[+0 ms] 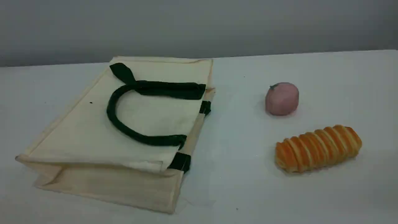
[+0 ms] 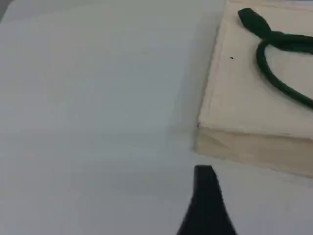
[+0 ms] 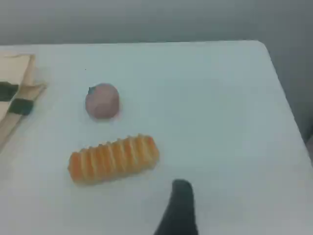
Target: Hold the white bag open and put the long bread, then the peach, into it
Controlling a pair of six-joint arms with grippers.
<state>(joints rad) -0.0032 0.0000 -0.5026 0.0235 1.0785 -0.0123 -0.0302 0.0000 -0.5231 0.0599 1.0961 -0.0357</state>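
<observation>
The white bag (image 1: 93, 130) lies flat on its side at the table's left, its green handle (image 1: 124, 127) looped on top and its rim facing right. Right of it sits the pink peach (image 1: 282, 99), and the long bread (image 1: 317, 148) lies just in front of the peach. Neither arm shows in the scene view. In the left wrist view one dark fingertip (image 2: 205, 196) hovers over bare table near the bag's corner (image 2: 244, 98). In the right wrist view one fingertip (image 3: 178, 205) hangs right of the bread (image 3: 113, 159), with the peach (image 3: 102, 101) beyond. Both grippers are open and hold nothing.
The white table (image 1: 236, 174) runs to a grey wall at the back. Its right edge and rounded far corner (image 3: 266, 49) show in the right wrist view. A strip of bare table separates the bag's rim (image 3: 14, 98) from the two foods.
</observation>
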